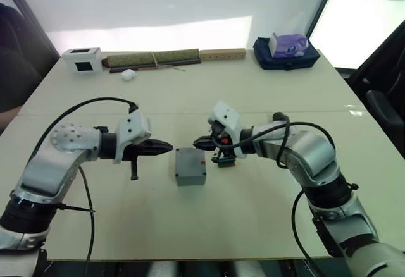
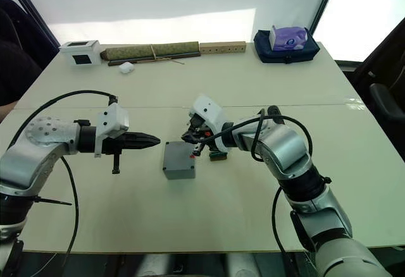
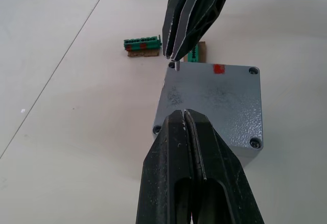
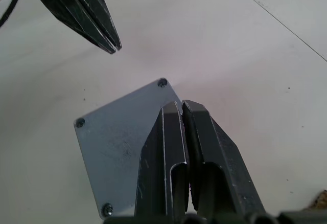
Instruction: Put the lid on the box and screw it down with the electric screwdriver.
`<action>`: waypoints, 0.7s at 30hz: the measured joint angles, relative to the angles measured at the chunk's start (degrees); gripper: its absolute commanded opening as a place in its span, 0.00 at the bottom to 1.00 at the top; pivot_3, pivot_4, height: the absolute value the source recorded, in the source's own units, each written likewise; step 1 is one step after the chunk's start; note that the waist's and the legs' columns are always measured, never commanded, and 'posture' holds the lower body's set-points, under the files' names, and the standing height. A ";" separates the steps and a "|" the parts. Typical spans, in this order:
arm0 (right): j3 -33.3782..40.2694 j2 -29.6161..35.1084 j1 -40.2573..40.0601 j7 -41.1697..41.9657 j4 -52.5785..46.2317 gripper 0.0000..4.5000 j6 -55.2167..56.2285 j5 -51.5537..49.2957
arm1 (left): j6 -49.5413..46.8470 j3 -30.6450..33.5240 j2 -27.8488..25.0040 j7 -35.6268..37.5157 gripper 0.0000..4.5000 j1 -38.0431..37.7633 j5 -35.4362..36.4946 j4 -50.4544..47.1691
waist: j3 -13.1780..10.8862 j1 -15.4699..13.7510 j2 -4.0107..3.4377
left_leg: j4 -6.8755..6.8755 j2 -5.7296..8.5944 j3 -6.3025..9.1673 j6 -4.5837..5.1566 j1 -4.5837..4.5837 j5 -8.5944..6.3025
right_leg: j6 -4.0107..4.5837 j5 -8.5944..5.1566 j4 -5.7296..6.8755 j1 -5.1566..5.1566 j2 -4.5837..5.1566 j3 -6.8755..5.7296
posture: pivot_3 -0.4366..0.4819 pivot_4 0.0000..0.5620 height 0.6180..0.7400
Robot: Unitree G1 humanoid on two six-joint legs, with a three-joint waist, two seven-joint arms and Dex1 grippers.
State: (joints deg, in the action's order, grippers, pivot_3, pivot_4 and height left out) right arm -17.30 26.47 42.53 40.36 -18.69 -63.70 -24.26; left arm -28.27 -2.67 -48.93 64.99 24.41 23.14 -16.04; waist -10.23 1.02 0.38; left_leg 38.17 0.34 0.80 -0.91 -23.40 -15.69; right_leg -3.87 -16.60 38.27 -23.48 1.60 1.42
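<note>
**Lid on box, both grippers closed beside it**

The pale worktop carries everything. Along its far edge lie a long olive roll with a wooden strip at its end, a dark blue tray holding a purple tissue pack whose print is too small to read, and, near the far left corner, a white box with a dark window.

Near the middle of the worktop sits the box, grey and square, with the lid on top of it, screw heads at its corners and a small red mark near one edge. No writing is legible on it.

The left gripper hovers just beside the box on its left, fingers pressed together and holding nothing. The right gripper hangs over the box's far right corner, fingers likewise pressed together, tip close above a corner screw.

Small green connector pieces lie just to the right of the box.
</note>
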 measured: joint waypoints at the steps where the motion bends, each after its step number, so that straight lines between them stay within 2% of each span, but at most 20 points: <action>1: -0.07 0.11 -0.04 0.02 0.02 0.01 0.18 0.11 | 0.01 0.00 0.00 -0.05 0.00 0.00 0.00 0.00 | 0.00 0.07 0.00 | 0.00 0.00 0.00 0.00 0.00 0.00 | 0.00 0.00 0.00 0.00 0.00 0.00 | 0.48 0.27 1.00; 21: -1.95 1.83 -1.61 0.83 3.24 0.01 4.41 2.86 | 0.51 -0.03 0.43 -0.37 0.00 0.00 -0.04 0.00 | 0.00 0.01 0.00 | 0.00 0.00 0.00 0.00 0.00 0.00 | 0.00 0.00 0.00 0.00 -0.01 0.00 | 0.48 0.27 1.00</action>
State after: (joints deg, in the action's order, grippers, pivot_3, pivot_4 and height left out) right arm -19.25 28.30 40.92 41.20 -15.45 -59.29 -21.40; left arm -27.76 -2.69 -48.51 64.62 24.41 23.10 -16.03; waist -10.23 1.03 0.38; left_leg 38.17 0.34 0.80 -0.91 -23.40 -15.69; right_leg -3.87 -16.60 38.28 -23.47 1.59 1.42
